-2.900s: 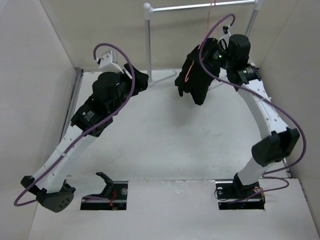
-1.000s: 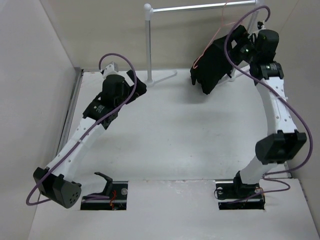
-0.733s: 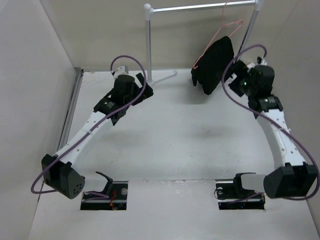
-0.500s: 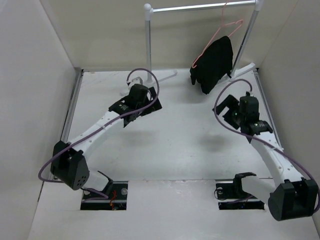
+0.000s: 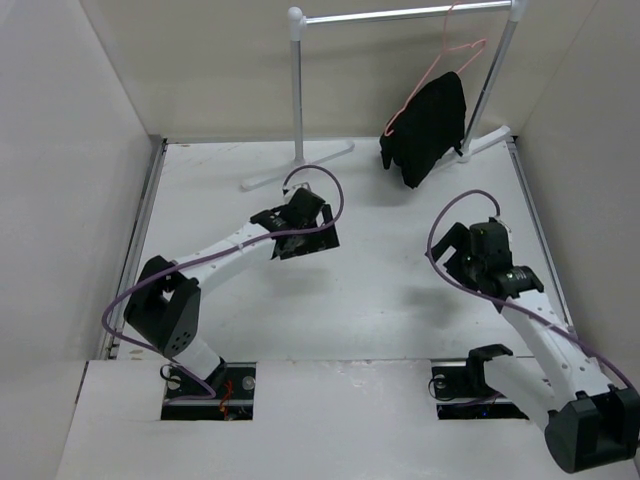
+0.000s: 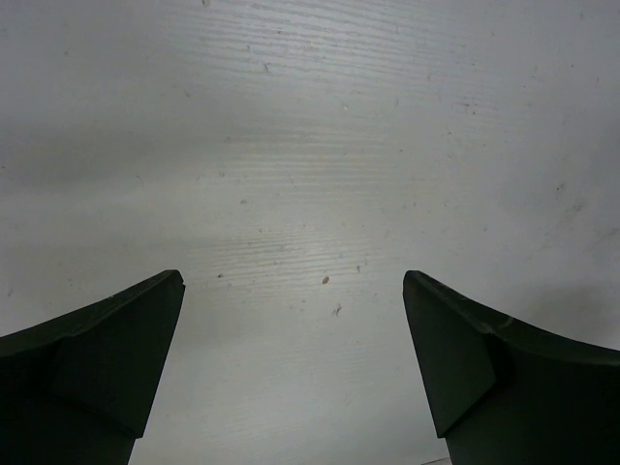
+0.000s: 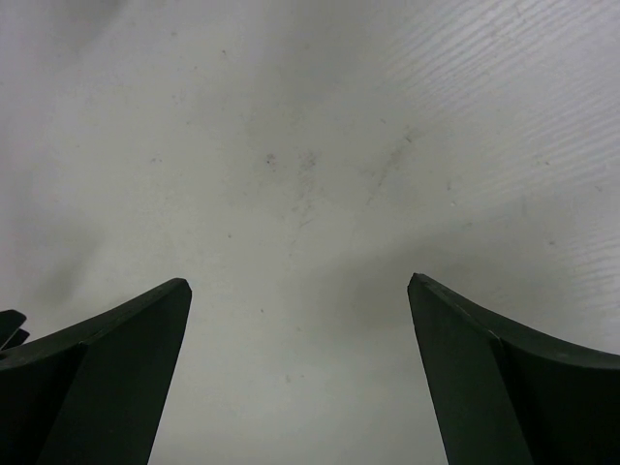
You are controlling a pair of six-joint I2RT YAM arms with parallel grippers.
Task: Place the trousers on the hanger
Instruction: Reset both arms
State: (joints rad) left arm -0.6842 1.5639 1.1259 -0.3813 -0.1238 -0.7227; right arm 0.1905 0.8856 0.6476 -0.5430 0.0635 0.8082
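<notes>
The black trousers [image 5: 428, 125] hang folded over the thin pink hanger [image 5: 452, 52], whose hook sits on the grey rail [image 5: 400, 14] at the back right. Both arms are drawn back from them over the table. My left gripper [image 5: 310, 236] hovers mid-table, open, and the left wrist view shows only bare white table between its jaws [image 6: 293, 281]. My right gripper [image 5: 468, 262] is lower right of the trousers, open too, with bare table between its jaws [image 7: 298, 283].
The rail rack stands at the back on a white post [image 5: 297, 85] with feet on the table [image 5: 300, 160]. Cream walls close in left, right and behind. Purple cables loop off both arms.
The right gripper let go of the hanger on the rail and pulled back down toward the near side. The left arm swung right and nearer, folding in. The trousers stay hanging.
</notes>
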